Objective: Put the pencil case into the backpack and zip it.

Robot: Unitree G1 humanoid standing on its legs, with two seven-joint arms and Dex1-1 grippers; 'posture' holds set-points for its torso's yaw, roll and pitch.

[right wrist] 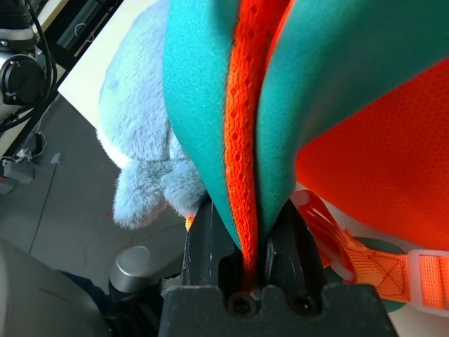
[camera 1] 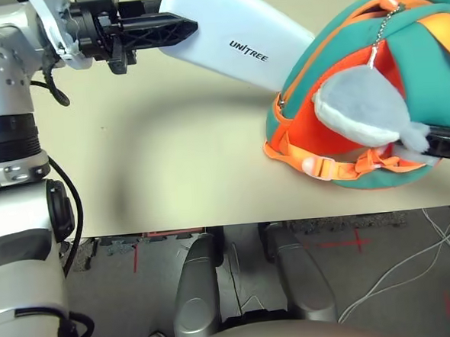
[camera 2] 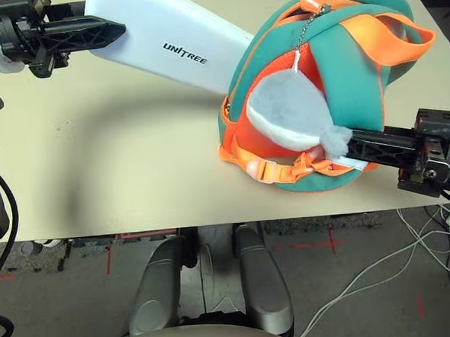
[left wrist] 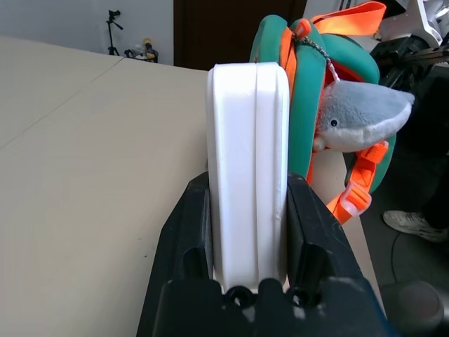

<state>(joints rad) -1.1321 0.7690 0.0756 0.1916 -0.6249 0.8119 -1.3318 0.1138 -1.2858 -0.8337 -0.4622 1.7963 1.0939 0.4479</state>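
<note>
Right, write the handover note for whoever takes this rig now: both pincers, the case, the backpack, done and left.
Left pincer: shut on the pencil case, holding it off the table by one end, slanted toward the backpack.
Right pincer: shut on the backpack's teal and orange edge, beside the plush charm.
Backpack sits on the table, its opening facing the case.
Done: case picked up, far end at the opening.
Left: push the case fully in, release, zip shut.
</note>
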